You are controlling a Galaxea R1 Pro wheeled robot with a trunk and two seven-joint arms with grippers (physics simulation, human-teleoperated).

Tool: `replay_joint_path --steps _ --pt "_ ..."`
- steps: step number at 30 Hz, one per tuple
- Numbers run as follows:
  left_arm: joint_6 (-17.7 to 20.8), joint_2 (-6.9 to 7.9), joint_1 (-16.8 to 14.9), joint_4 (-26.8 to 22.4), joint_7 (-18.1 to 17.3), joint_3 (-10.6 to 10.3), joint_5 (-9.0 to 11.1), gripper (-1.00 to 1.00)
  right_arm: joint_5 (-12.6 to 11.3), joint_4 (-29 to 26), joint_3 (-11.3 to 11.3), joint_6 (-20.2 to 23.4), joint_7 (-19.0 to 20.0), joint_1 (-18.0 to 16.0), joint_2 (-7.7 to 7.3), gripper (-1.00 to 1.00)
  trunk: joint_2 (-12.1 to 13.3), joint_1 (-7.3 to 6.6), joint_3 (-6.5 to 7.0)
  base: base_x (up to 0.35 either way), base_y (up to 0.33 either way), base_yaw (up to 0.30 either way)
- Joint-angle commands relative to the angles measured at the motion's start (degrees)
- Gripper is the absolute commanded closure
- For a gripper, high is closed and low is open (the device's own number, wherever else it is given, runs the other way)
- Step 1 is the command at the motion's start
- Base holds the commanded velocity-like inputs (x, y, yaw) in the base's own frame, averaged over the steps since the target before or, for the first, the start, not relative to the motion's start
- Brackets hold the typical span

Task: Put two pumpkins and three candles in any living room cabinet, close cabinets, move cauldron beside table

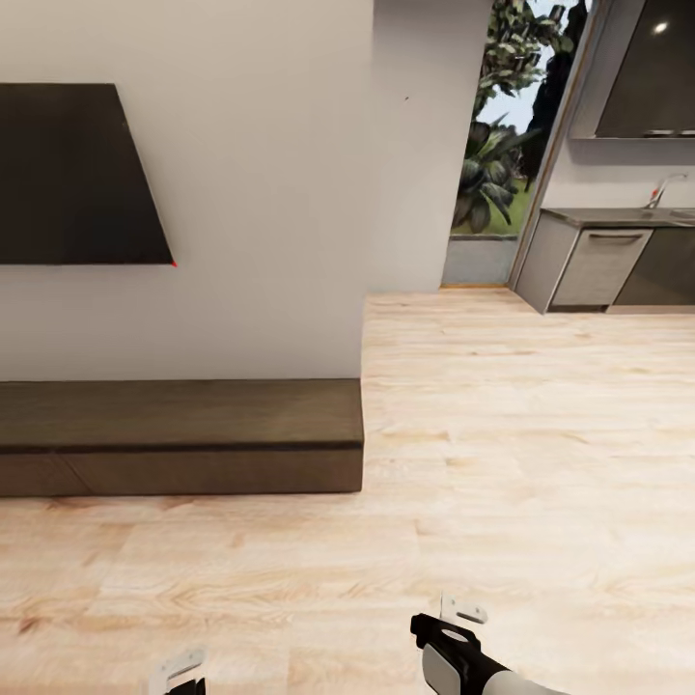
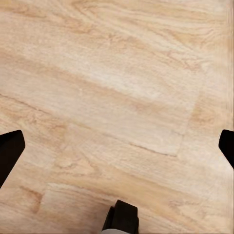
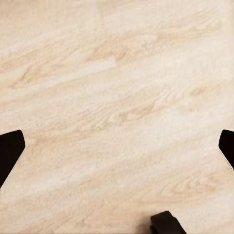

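Observation:
The cabinet, a long low dark-brown unit, stands against the white wall at the left of the head view; its flat fronts sit flush and shut, and its top is bare. My left gripper and right gripper hang low over the wood floor, in front of the cabinet and well short of it. In the left wrist view the left gripper is open, its dark fingertips far apart over bare planks. The right gripper is open the same way, with its fingertips over plain floor.
A dark flat screen hangs on the wall above the cabinet. The wall ends at a corner; beyond it are a glass opening onto plants and grey kitchen units at the far right. Light wood floor stretches to the right.

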Motion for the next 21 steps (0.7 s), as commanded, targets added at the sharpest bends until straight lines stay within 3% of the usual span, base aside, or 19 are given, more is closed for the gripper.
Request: replay_joint_path --steps 1,9,21 --pt "-0.2 0.0 0.0 0.1 0.0 -0.1 0.6 -1.0 -0.6 0.0 0.4 -0.2 -0.2 0.0 0.01 -1.0 0.0 0.03 -0.05 0.305 -0.131 0.0" --pt "-0.2 0.0 0.0 0.0 0.0 -0.2 0.6 -1.0 -0.6 0.0 0.4 -0.2 -0.2 0.0 0.01 -1.0 0.0 0.03 -0.05 0.245 -0.113 0.0" --pt "-0.2 0.0 0.0 0.1 0.0 -0.2 0.6 -1.0 -0.6 0.0 0.4 -0.2 -0.2 0.0 0.01 -1.0 0.0 0.03 -0.05 0.027 -0.006 0.0"
